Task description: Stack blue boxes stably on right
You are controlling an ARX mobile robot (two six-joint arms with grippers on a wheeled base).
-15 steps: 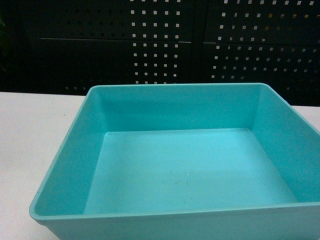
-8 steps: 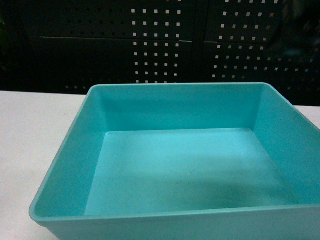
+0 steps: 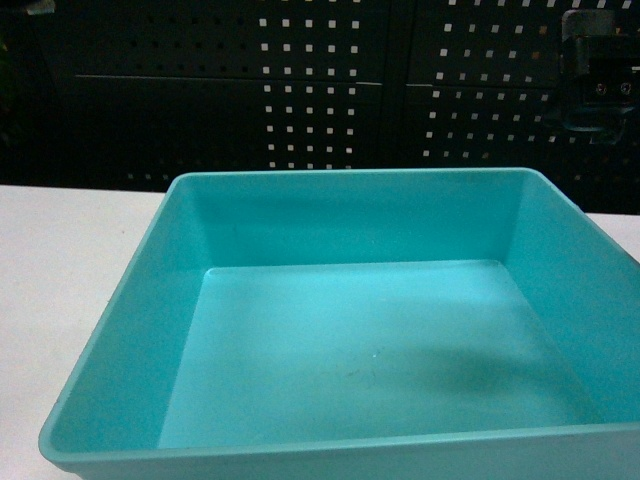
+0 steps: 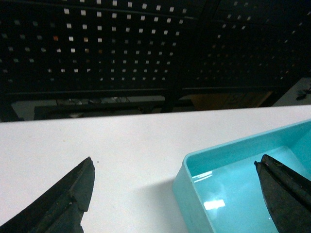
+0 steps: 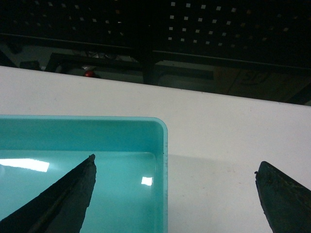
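One blue box, a shallow turquoise tub, fills the head view with its inside bare. In the left wrist view my left gripper is open astride the box's left wall. One finger hangs over the white table and the other over the tub floor. In the right wrist view my right gripper is open astride the box's right wall, with its left finger over the tub floor. Neither gripper holds anything.
The white table runs left of the box and shows to its right. A black perforated panel stands behind the table. A dark arm part hangs at the head view's top right.
The dark arm part has come into the head view at the top right. A shadow has shifted to the right on the tub floor. The box's near rim sits slightly lower in the frame.
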